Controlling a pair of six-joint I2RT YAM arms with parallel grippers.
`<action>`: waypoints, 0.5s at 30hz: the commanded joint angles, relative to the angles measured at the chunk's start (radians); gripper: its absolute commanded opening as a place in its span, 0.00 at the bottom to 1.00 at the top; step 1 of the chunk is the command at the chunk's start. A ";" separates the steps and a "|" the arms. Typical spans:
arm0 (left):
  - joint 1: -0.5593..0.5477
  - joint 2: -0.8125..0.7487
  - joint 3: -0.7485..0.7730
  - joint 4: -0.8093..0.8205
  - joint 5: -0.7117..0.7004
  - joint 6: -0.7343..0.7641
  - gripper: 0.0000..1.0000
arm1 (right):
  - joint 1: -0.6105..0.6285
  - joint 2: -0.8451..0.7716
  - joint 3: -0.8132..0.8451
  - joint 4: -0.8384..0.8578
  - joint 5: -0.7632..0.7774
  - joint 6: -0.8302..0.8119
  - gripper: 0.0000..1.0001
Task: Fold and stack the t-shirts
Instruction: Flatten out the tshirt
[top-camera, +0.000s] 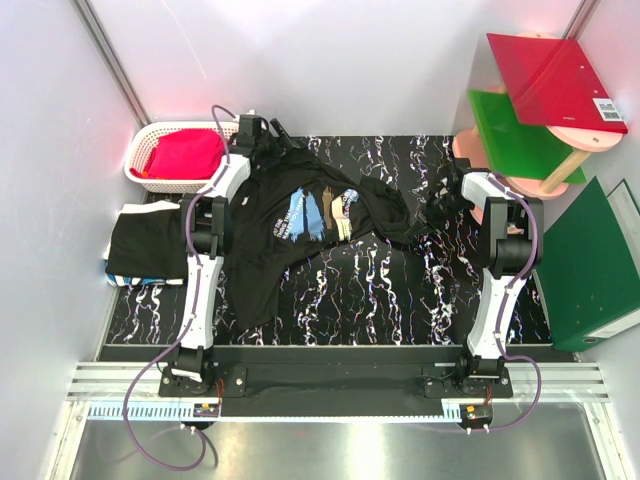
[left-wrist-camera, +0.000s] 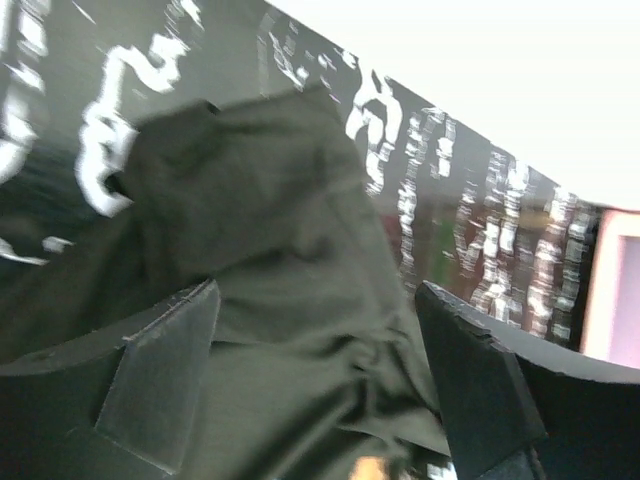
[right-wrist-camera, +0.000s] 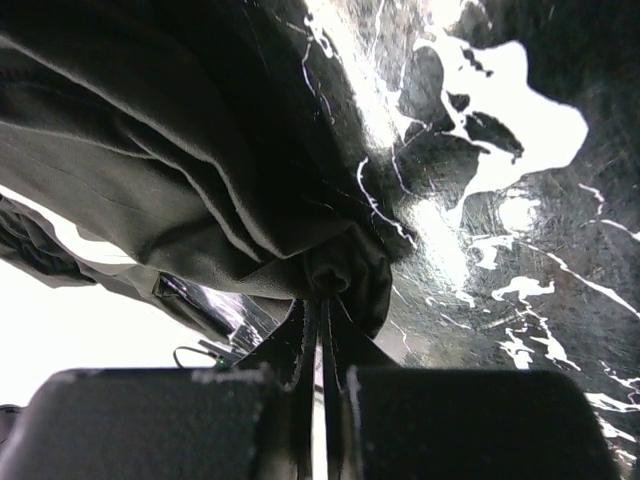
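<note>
A black t-shirt (top-camera: 290, 250) with blue, orange and pale-blue brush strokes lies crumpled and half spread in the middle of the black marbled table (top-camera: 380, 290). My left gripper (top-camera: 272, 135) is at the shirt's far left corner. In the left wrist view it (left-wrist-camera: 320, 390) is open, with black cloth (left-wrist-camera: 270, 250) lying between the fingers (left-wrist-camera: 160, 380). My right gripper (top-camera: 437, 208) is at the shirt's right end. In the right wrist view it (right-wrist-camera: 325, 305) is shut on a bunched fold of the shirt (right-wrist-camera: 200, 180). A folded black t-shirt (top-camera: 145, 245) lies at the table's left edge.
A white basket (top-camera: 140, 150) holding pink-red cloth stands at the back left. A pale wooden stand with a red board (top-camera: 555, 75) and a green board (top-camera: 515, 135) stands at the back right. A green binder (top-camera: 590, 265) leans at the right edge.
</note>
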 joint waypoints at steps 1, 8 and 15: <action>-0.027 -0.112 0.004 -0.050 -0.187 0.213 0.88 | -0.003 -0.024 0.006 -0.033 -0.037 -0.025 0.00; -0.050 -0.149 0.025 -0.113 -0.293 0.391 0.93 | -0.003 -0.002 0.026 -0.050 -0.046 -0.033 0.00; -0.067 -0.095 0.062 -0.140 -0.393 0.419 0.99 | -0.003 0.004 0.023 -0.053 -0.047 -0.041 0.00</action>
